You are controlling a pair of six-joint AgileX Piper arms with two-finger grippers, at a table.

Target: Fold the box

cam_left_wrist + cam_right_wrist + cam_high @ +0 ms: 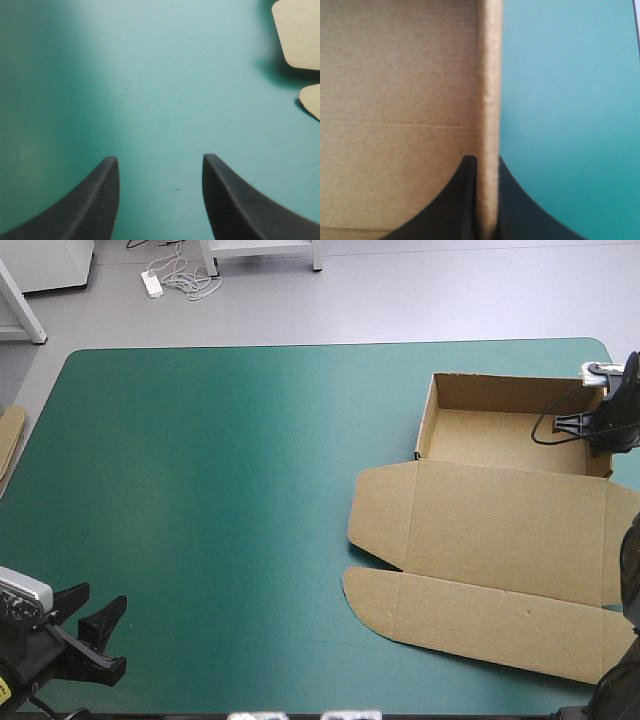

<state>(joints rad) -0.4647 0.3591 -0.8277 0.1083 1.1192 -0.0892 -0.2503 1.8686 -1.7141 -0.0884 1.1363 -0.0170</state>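
Right gripper pinches thin side wall of box: one black finger inside, one outside. Tray floor on inner side, teal-green cover on outer side. Lid lies flat beside tray.

Left gripper wide apart, holding nothing, bare cover under it. Box well apart, ahead and to side. More board at table's left edge.

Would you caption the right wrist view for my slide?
Black-fingered right gripper clamps a wall of the brown cardboard box, teal-green cover beside.
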